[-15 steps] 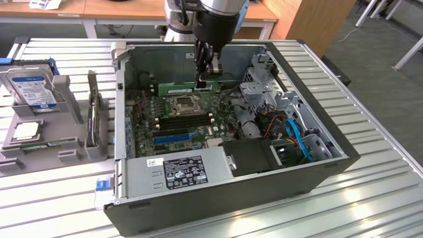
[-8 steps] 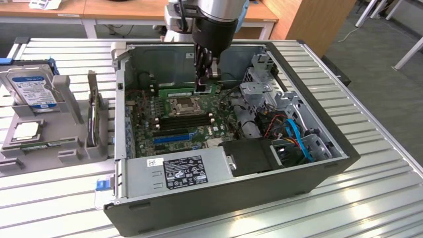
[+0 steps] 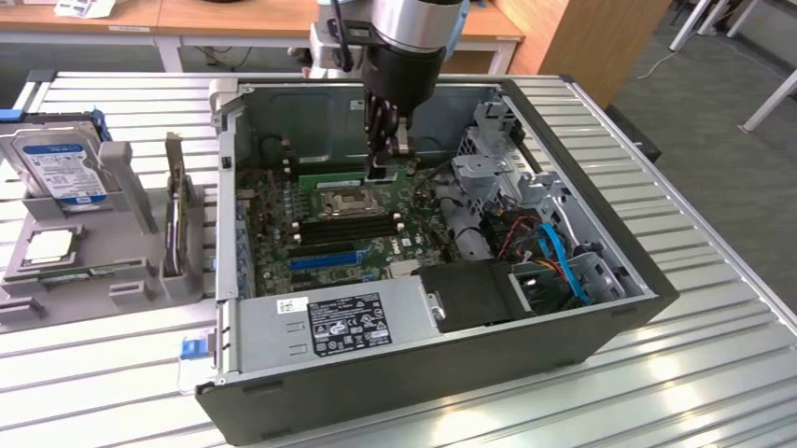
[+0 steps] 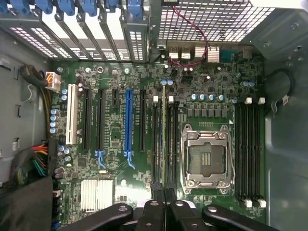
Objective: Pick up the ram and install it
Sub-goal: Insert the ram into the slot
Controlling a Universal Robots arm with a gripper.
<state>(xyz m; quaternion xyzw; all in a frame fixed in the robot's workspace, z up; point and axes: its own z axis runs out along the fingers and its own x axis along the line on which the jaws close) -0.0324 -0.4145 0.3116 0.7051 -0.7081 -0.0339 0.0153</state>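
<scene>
While the ram [image 4: 163,134] is gripped edge-on between the closed fingers of the tool [image 4: 161,192], it is hung over the pair of memory slots [image 4: 172,144] just beside the processor socket [image 4: 207,159] on the motherboard [image 4: 115,139]. Whether its lower edge is touching a slot cannot be told.

The step in hand is judged to be seating. It is done well if the stick is held parallel to 1 slot, its notch is matched to the slot key, and pressure is applied straight down and evenly, so that neither end is driven in first and the board is not flexed.

The stick's line against the slots is given by the wrist view. The tool's height over the board is better judged from the exterior view. There the tool is seen inside the case [image 3: 498,383], at about 1 o'clock from the socket, and a hard drive [image 3: 56,168] is seen on the worktop [image 3: 710,373] at 9 o'clock from the case.
</scene>
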